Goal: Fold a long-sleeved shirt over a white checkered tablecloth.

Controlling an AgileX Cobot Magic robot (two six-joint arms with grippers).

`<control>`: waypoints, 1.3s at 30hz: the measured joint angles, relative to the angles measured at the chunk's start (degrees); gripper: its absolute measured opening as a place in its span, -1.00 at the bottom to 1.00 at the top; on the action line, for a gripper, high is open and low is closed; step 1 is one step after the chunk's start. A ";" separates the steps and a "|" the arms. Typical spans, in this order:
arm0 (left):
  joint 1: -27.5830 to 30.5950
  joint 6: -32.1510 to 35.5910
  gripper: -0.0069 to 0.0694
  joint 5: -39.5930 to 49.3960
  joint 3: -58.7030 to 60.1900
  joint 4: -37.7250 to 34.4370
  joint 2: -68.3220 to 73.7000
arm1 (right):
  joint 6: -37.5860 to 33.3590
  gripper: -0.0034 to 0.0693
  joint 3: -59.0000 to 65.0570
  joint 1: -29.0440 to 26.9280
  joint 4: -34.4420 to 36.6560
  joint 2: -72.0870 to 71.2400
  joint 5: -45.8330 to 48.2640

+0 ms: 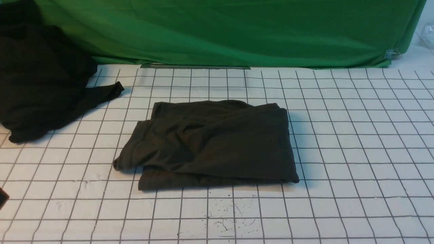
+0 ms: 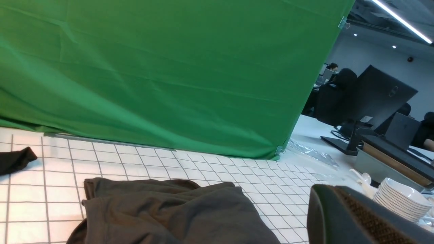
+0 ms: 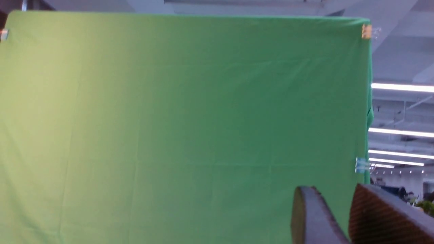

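Note:
The long-sleeved shirt [image 1: 210, 142] lies folded into a rough dark olive rectangle in the middle of the white checkered tablecloth [image 1: 356, 152]. No print or label shows. Only the tip of one gripper reaches into the front view, at the left edge. In the left wrist view the shirt [image 2: 162, 213] lies below and beside my left gripper [image 2: 334, 193], whose fingers are pressed together with nothing between them. My right gripper [image 3: 334, 195] is raised and faces the backdrop. A gap shows between its two fingers and it holds nothing.
A blacker garment heap [image 1: 40, 81] sits at the far left, one sleeve tip [image 2: 15, 160] trailing onto the cloth. The green backdrop [image 1: 230, 34] closes the far edge. Stacked white plates [image 2: 403, 200] and a monitor [image 2: 376, 98] stand beyond the cloth's right side.

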 joint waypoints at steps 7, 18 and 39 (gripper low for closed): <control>0.00 1.09 -0.81 0.00 0.00 5.70 0.00 | 0.00 -0.37 0.19 0.00 0.00 0.00 1.13; 9.33 15.16 -0.81 -3.57 7.68 8.09 0.06 | 0.00 -0.32 0.19 0.00 0.00 0.00 1.19; 24.65 9.83 -0.81 -7.43 21.66 13.37 0.14 | 0.00 -0.24 0.19 0.00 0.02 0.00 1.58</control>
